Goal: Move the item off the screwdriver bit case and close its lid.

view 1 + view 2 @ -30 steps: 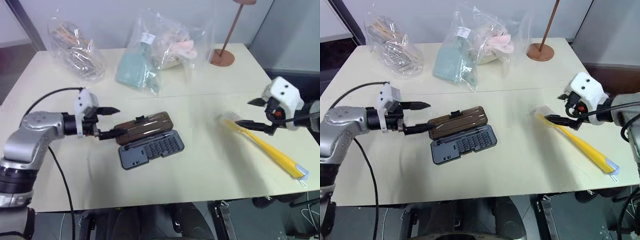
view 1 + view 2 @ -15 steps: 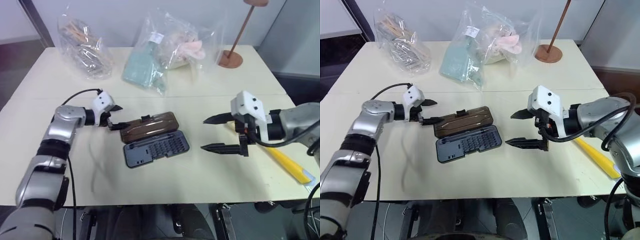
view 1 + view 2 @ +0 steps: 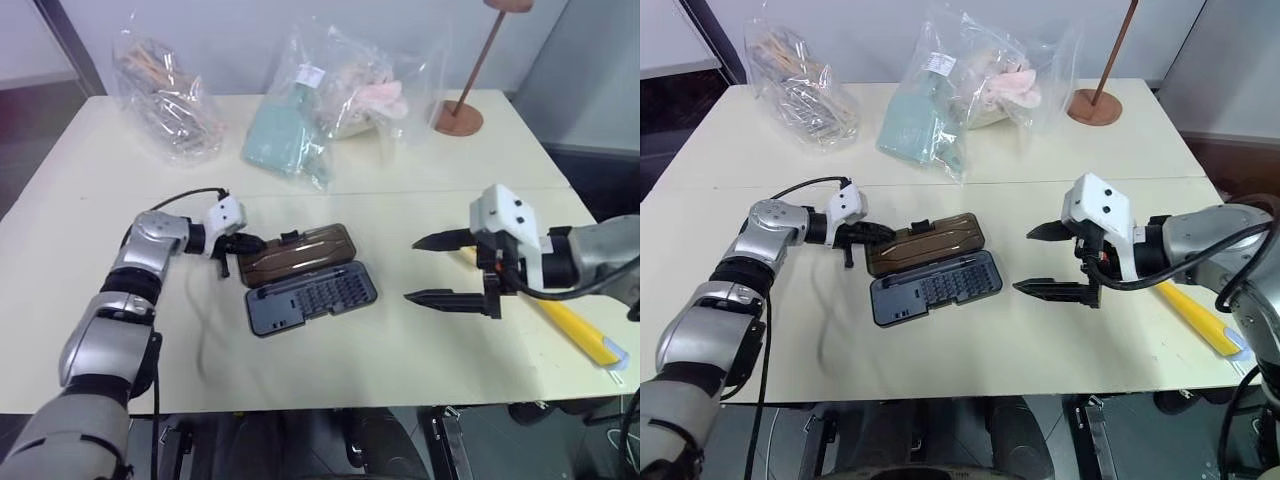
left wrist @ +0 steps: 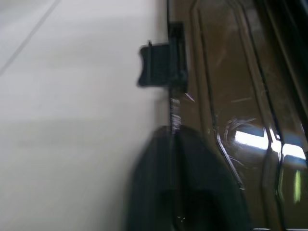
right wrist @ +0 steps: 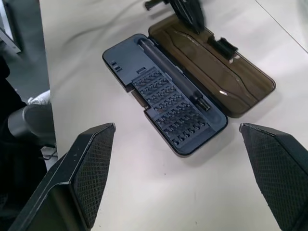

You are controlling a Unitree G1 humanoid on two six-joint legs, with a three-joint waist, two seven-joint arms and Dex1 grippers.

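Brush (image 3: pixel 572 325): lies on the table (image 3: pixel 400 210) at my right, well apart from the case, behind my right arm. I judge the clearing step done.
Case (image 3: pixel 937 286): open near the table's middle; grey base with rows of bits faces up on the side nearer me.
Lid (image 3: pixel 931 243): smoky-brown panel lying flat on the table on the far side of the base, not yet folded over. Black latch tab (image 4: pixel 161 65) juts from its outer edge.
Left gripper (image 3: pixel 872 234): my fingers are pressed together with the lid's outer edge between them, tips at the lid's left end.
Right gripper (image 3: pixel 440 270): my fingers are spread wide and empty, hovering to the right of the case, pointing toward it.
Step in hand: closing the lid.
Next move: I judge the closed left tips must keep hold of the lid's outer edge, lift, and swing it over the hinge onto the base, then press until the latch seats. The light case may slide, so my right gripper may need to brace it.
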